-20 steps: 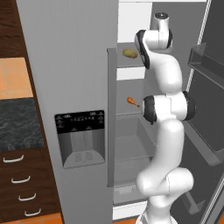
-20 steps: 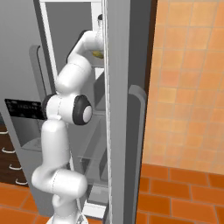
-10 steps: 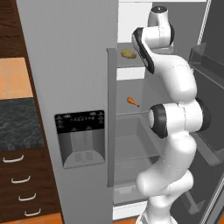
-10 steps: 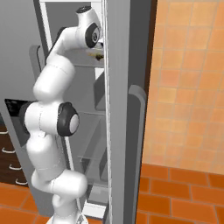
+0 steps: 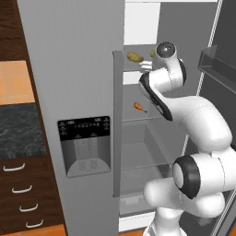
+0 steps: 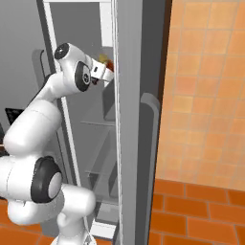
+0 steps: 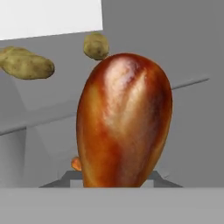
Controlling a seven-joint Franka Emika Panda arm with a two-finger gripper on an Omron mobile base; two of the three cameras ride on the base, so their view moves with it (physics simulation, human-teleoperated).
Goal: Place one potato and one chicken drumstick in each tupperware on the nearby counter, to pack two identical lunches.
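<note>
My gripper [image 5: 147, 65] is inside the open fridge at the upper shelf, shut on a glossy brown chicken drumstick [image 7: 124, 120] that stands upright close before the hand camera and hides the fingertips. From the right base view the drumstick [image 6: 109, 62] shows as an orange bit at the gripper [image 6: 104, 72]. Two potatoes [image 7: 27, 64] [image 7: 96, 45] lie on the shelf behind it, and one potato [image 5: 134, 57] shows left of the hand. A second drumstick [image 5: 140, 107] lies on the shelf below. The tupperware is out of view.
The fridge's closed left door with its dispenser panel [image 5: 85, 145] stands left of the opening. The open right door [image 5: 221, 69] with its bins is at the right. The black speckled counter [image 5: 20, 131] with drawers lies far left. An orange tiled wall [image 6: 206, 95] is on the right.
The arm has folded lower: its elbow has sunk and the wrist has come down from the fridge's top. The hand stays at the upper shelf with the drumstick.
</note>
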